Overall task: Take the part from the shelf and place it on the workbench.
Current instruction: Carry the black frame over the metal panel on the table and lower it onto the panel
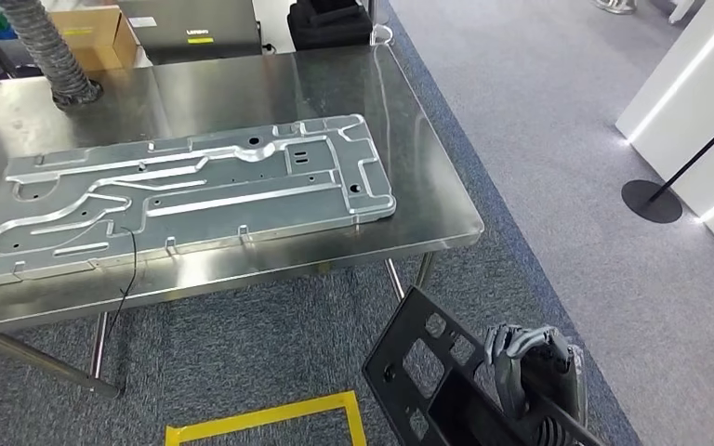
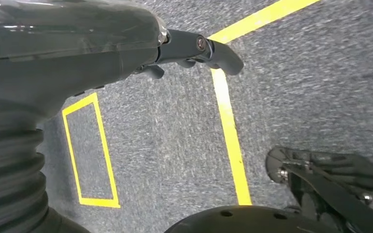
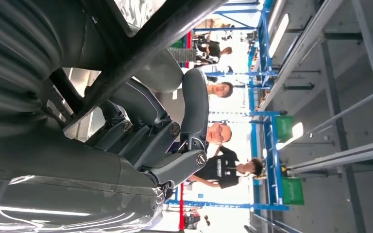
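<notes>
We find the right hand (image 1: pixel 532 364) clasping the black part (image 1: pixel 425 370), lower right of head view, short of the workbench (image 1: pixel 428 200). Left hand (image 2: pixel 194 48) empty, fingers apart. Carry step; next, lift over bench edge.

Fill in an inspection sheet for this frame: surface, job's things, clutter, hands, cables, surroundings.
Surface: steel workbench, shiny.
Job's things: black perforated part held low over the carpet, short of the bench.
Clutter: large machined aluminium plate covers most of the bench; cardboard box and ribbed hose at the far edge.
Hands: right hand grips the part; left hand holds nothing.
Cables: thin black wire hanging over the near edge.
Surroundings: grey carpet, yellow floor tape, people behind.
</notes>
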Robot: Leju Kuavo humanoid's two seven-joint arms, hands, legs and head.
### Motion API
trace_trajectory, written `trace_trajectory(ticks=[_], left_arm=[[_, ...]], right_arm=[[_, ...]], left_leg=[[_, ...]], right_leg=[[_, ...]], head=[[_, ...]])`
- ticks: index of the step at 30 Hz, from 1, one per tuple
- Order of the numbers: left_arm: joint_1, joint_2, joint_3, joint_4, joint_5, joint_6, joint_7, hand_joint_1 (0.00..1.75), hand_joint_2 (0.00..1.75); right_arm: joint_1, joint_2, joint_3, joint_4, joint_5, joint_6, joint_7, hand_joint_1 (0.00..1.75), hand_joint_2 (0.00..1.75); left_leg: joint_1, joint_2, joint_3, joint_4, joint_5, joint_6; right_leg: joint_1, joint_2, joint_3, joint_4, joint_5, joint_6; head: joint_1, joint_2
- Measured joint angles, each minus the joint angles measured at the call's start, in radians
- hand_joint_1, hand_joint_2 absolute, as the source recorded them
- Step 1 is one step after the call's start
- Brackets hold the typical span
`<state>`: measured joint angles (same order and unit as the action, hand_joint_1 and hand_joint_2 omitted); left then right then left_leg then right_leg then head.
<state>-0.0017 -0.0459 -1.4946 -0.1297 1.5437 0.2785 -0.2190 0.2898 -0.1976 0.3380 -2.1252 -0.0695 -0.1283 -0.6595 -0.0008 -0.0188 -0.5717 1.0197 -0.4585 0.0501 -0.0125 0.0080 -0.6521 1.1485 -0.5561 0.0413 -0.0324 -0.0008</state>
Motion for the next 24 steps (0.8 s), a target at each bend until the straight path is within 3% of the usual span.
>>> trace_trajectory(ticks=[1,2,3,4,5,6,7,9,10,12,13,14,15,17,18,19,20,22,24], left_arm=[[-0.001,0.0,0.0,0.0,0.0,0.0,0.0,0.0,1.75],[-0.002,0.0,0.0,0.0,0.0,0.001,0.001,0.0,1.75],[-0.003,0.0,0.0,0.0,0.0,0.001,0.002,0.0,1.75],[-0.005,0.0,0.0,0.0,0.001,0.001,0.003,0.0,1.75],[-0.006,0.0,0.0,0.0,0.001,0.001,0.005,0.0,1.75],[-0.007,0.0,0.0,0.0,0.002,0.001,0.005,0.0,1.75],[-0.008,-0.001,0.0,0.0,0.003,0.001,0.006,0.0,1.75],[-0.009,-0.001,0.0,0.0,0.005,0.001,0.005,0.0,1.75],[-0.009,-0.001,0.0,0.0,0.006,0.002,0.004,0.0,1.75],[-0.008,0.001,0.0,0.0,0.008,0.003,0.002,0.0,1.75],[-0.008,0.001,0.0,0.0,0.008,0.003,0.001,0.0,1.75],[-0.008,0.002,0.0,0.001,0.008,0.003,0.0,0.0,1.75],[-0.009,0.002,0.0,0.001,0.008,0.003,0.0,0.0,1.75],[-0.011,0.003,0.0,0.001,0.008,0.003,0.0,0.0,1.75],[-0.012,0.003,0.0,0.001,0.008,0.003,0.0,0.0,1.75],[-0.012,0.003,0.0,0.001,0.008,0.003,0.001,0.0,1.75],[-0.011,0.003,0.0,0.001,0.008,0.003,0.003,0.0,1.75],[-0.006,0.003,0.0,0.001,0.008,0.003,0.008,0.0,1.75],[0.001,0.003,0.0,0.0,0.007,0.003,0.013,0.0,1.75]], right_arm=[[0.0,0.001,-0.001,0.0,0.0,0.002,0.001,1.75,1.75],[0.0,0.003,-0.001,0.0,0.0,0.005,0.003,1.75,1.75],[0.0,0.005,-0.001,0.0,0.0,0.008,0.006,1.75,1.75],[0.0,0.007,-0.002,0.0,0.0,0.012,0.009,1.75,1.75],[-0.001,0.009,-0.002,0.0,0.0,0.016,0.012,1.75,1.75],[-0.002,0.011,-0.003,0.0,0.0,0.021,0.015,1.75,1.75],[-0.005,0.013,-0.005,0.0,0.0,0.027,0.018,1.75,1.75],[-0.01,0.017,-0.01,0.0,-0.002,0.04,0.023,1.75,1.75],[-0.012,0.019,-0.013,0.0,-0.004,0.047,0.025,1.75,1.75],[-0.015,0.026,-0.018,0.002,-0.007,0.058,0.028,1.75,1.75],[-0.017,0.029,-0.02,0.003,-0.008,0.062,0.028,1.75,1.75],[-0.018,0.032,-0.022,0.004,-0.01,0.066,0.028,1.75,1.75],[-0.02,0.035,-0.024,0.005,-0.012,0.069,0.028,1.75,1.75],[-0.02,0.041,-0.028,0.008,-0.016,0.075,0.028,1.75,1.75],[-0.02,0.043,-0.03,0.01,-0.018,0.078,0.028,1.75,1.75],[-0.02,0.046,-0.031,0.011,-0.019,0.079,0.028,1.75,1.75],[-0.021,0.049,-0.033,0.012,-0.02,0.081,0.028,1.75,1.75],[-0.022,0.053,-0.036,0.013,-0.021,0.086,0.029,1.75,1.75],[-0.024,0.058,-0.039,0.013,-0.021,0.093,0.031,1.75,1.75]], left_leg=[[-0.001,0.001,-0.013,0.0,0.009,0.002],[-0.003,0.002,-0.028,0.001,0.019,0.002],[-0.005,0.003,-0.042,0.001,0.029,0.001],[-0.006,0.003,-0.056,0.002,0.039,0.0],[-0.007,0.003,-0.07,0.002,0.05,-0.001],[-0.008,0.003,-0.081,0.003,0.061,-0.003],[-0.009,0.002,-0.09,0.003,0.071,-0.006],[-0.009,-0.001,-0.093,0.001,0.089,-0.015],[-0.008,-0.002,-0.091,-0.003,0.099,-0.021],[-0.006,-0.005,-0.089,-0.014,0.116,-0.033],[-0.006,-0.005,-0.095,-0.009,0.103,-0.039],[-0.007,-0.006,-0.106,0.014,0.07,-0.044],[-0.007,-0.005,-0.12,0.059,0.018,-0.049],[-0.005,-0.005,-0.149,0.195,-0.08,-0.057],[-0.005,-0.005,-0.154,0.255,-0.095,-0.059],[-0.005,-0.005,-0.149,0.289,-0.085,-0.061],[-0.005,-0.005,-0.127,0.288,-0.058,-0.06],[-0.005,-0.005,-0.033,0.181,-0.02,-0.056],[-0.008,-0.007,0.067,0.037,-0.043,-0.043]], right_leg=[[0.0,-0.001,-0.015,0.061,-0.047,0.001],[-0.001,-0.001,-0.022,0.114,-0.076,0.002],[0.0,-0.001,-0.019,0.147,-0.083,0.001],[0.0,-0.001,0.0,0.148,-0.065,-0.002],[0.001,-0.001,0.036,0.118,-0.034,-0.006],[0.004,-0.001,0.089,0.057,-0.007,-0.013],[0.008,-0.001,0.15,-0.027,0.002,-0.021],[0.014,0.001,0.24,-0.16,-0.015,-0.033],[0.017,0.001,0.256,-0.19,-0.024,-0.038],[0.016,-0.001,0.248,-0.198,-0.007,-0.048],[0.014,-0.003,0.238,-0.2,0.006,-0.054],[0.011,-0.006,0.225,-0.203,0.02,-0.059],[0.009,-0.009,0.211,-0.204,0.033,-0.063],[0.011,-0.012,0.181,-0.202,0.056,-0.066],[0.013,-0.013,0.165,-0.198,0.067,-0.066],[0.014,-0.013,0.148,-0.192,0.077,-0.065],[0.014,-0.014,0.13,-0.185,0.085,-0.064],[0.015,-0.012,0.096,-0.165,0.096,-0.059],[0.018,-0.009,0.075,-0.147,0.104,-0.051]], head=[[0.0,0.0],[0.0,0.0],[0.0,0.0],[0.0,0.0],[0.0,0.0],[0.0,0.0],[0.0,0.0],[0.0,0.0],[0.0,0.0],[0.0,0.0],[0.0,0.0],[0.0,0.0],[0.0,0.0],[0.0,0.0],[0.0,0.0],[0.0,0.0],[0.0,0.0],[0.0,0.0],[0.0,0.0]])
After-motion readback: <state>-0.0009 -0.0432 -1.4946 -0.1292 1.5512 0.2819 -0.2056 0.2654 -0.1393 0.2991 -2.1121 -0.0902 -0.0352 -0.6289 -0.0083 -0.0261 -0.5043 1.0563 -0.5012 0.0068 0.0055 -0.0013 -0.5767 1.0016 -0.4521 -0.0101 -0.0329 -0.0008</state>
